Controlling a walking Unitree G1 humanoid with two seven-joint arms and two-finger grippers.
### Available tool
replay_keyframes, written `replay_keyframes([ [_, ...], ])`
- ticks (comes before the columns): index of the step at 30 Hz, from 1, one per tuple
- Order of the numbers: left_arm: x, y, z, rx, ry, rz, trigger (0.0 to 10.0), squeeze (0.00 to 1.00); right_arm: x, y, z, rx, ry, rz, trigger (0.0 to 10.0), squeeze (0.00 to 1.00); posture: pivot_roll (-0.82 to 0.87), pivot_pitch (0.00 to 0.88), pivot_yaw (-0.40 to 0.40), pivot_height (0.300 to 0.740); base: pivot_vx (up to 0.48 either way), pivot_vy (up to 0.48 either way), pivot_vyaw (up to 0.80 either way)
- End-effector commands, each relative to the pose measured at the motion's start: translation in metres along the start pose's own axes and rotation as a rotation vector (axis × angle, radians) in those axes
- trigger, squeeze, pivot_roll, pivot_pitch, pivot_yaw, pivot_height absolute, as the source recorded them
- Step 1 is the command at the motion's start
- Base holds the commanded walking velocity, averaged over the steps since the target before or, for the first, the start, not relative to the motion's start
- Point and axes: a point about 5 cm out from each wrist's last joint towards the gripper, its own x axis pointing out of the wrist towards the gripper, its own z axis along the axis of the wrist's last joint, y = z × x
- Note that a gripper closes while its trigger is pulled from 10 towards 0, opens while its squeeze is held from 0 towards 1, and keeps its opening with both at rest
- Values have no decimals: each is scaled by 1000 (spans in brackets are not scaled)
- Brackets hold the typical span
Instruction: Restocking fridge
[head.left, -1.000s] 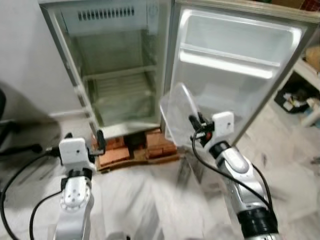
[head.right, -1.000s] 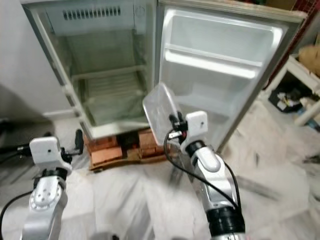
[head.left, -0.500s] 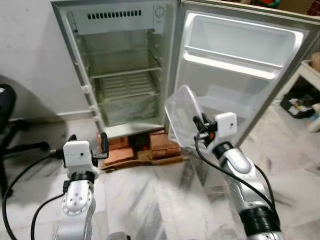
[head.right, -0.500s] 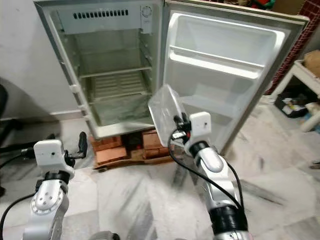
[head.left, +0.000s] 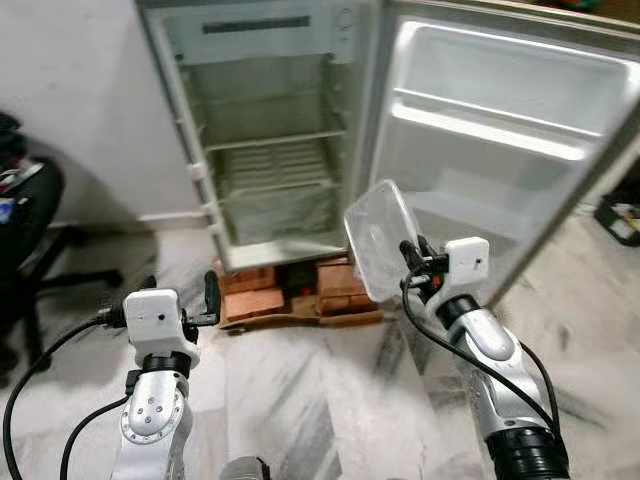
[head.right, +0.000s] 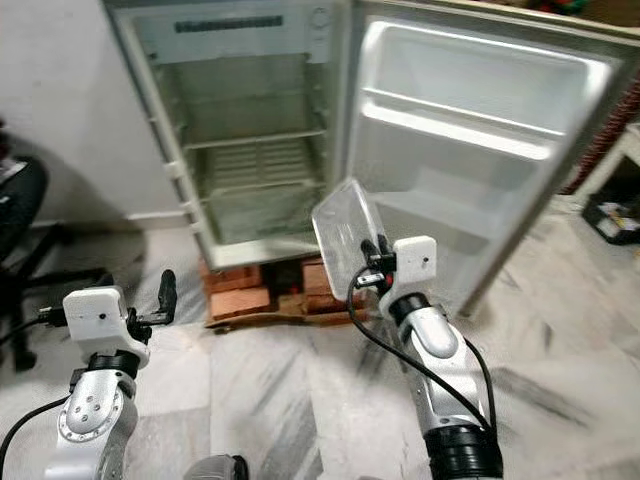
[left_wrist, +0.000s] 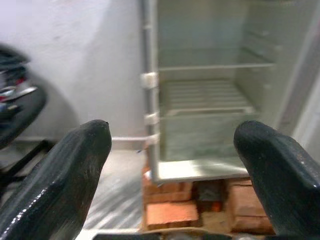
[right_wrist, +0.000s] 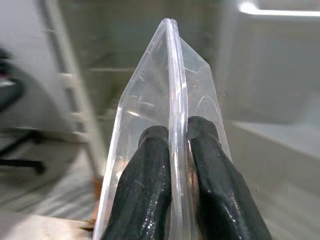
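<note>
A small fridge (head.left: 270, 150) stands open ahead, its shelves bare and its door (head.left: 500, 130) swung out to the right. My right gripper (head.left: 410, 258) is shut on the rim of a clear plastic container (head.left: 378, 238), held tilted in front of the door's lower part. In the right wrist view both black fingers (right_wrist: 150, 190) pinch the container's edge (right_wrist: 172, 90). My left gripper (head.left: 178, 296) is raised low at the left, open and empty; its two fingers (left_wrist: 75, 155) frame the fridge interior (left_wrist: 205, 95).
The fridge rests on bricks (head.left: 290, 295) and a flat board on the marbled floor (head.left: 330, 400). A black office chair (head.left: 25, 220) stands at the left by the white wall. Dark clutter (head.left: 622, 215) lies at the far right.
The camera has swung left, so the fridge sits further right in the picture. The right gripper keeps the container; both arms hold much the same pose.
</note>
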Motion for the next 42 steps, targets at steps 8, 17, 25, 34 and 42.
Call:
replay_keyframes([
  [8, 0, -3, -2, -12, 10, -14, 10000, 0, 3, -2, 7, -17, -23, 11, 10000, 0, -18, 82, 6, 740, 322, 239, 269],
  [17, 2, -4, -1, -21, 7, -11, 10000, 0, 4, 0, 6, -31, -14, 32, 10000, 0, -20, 87, 2, 740, 325, 354, 0],
  [25, 5, -7, 1, -30, -5, -21, 10000, 0, 6, -1, 8, -35, -17, 38, 10000, 0, -25, 83, -3, 740, 335, 344, 0],
  [34, 5, -6, -1, -36, 8, -19, 10000, 0, 7, 1, 7, -28, -13, 48, 10000, 0, -27, 84, 0, 740, 275, 392, 0],
  [42, 5, -8, 1, -26, -5, -55, 10000, 0, 9, 2, 8, -32, -15, 48, 10000, 0, -26, 83, -1, 740, 363, 272, 0],
])
